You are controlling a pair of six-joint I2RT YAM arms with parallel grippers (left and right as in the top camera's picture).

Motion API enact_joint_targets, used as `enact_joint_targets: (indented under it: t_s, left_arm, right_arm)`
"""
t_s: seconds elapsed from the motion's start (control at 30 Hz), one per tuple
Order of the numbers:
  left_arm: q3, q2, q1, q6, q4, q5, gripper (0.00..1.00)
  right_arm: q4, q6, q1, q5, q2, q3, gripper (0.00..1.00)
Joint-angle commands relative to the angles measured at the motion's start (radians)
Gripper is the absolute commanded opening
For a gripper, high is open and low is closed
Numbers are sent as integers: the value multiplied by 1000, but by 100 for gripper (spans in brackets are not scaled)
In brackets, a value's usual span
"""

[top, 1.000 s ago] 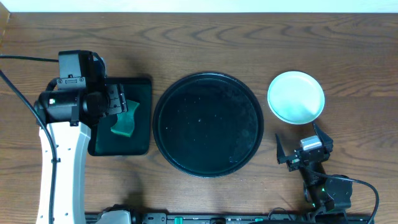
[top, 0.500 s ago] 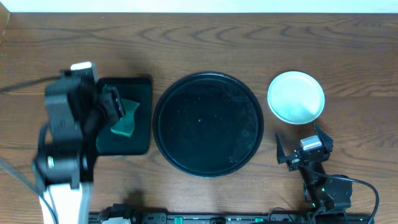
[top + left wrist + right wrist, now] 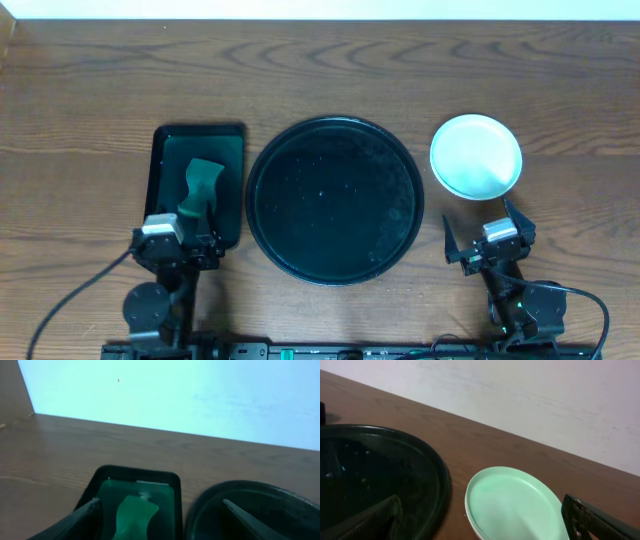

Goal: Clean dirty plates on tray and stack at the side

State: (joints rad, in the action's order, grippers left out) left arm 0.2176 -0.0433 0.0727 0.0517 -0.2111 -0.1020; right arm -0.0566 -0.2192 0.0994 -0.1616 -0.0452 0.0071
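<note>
The large round black tray [image 3: 335, 200] lies at the table's middle with no plate on it; it also shows in the left wrist view [image 3: 250, 510] and the right wrist view [image 3: 375, 475]. The plates [image 3: 476, 155] sit stacked to its right, a pale mint-green one on top; the stack also shows in the right wrist view [image 3: 515, 507]. My left gripper [image 3: 172, 243] is open and empty at the front edge of the small dark tray. My right gripper [image 3: 487, 243] is open and empty, just in front of the plate stack.
A smaller rectangular dark tray [image 3: 232, 150] with a green sponge [image 3: 201, 188] lies left of the black tray; both also show in the left wrist view, tray [image 3: 170, 495] and sponge [image 3: 131, 516]. A pale wall stands behind the table.
My left arm has drawn back from above the sponge tray to the tray's front edge. The sponge now lies uncovered in its tray. The right arm has not moved.
</note>
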Motion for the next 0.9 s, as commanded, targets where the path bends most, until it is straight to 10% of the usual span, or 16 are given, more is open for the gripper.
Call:
enact_joint_targets:
  t_s: [0.0, 0.87]
  left_arm:
    - [-109, 39, -2, 5, 98, 17, 73]
    - [-214, 39, 1, 2, 140, 99, 73]
  right_arm:
    - [-3, 5, -6, -8, 4, -2, 99]
    - [-4, 5, -6, -8, 3, -2, 99]
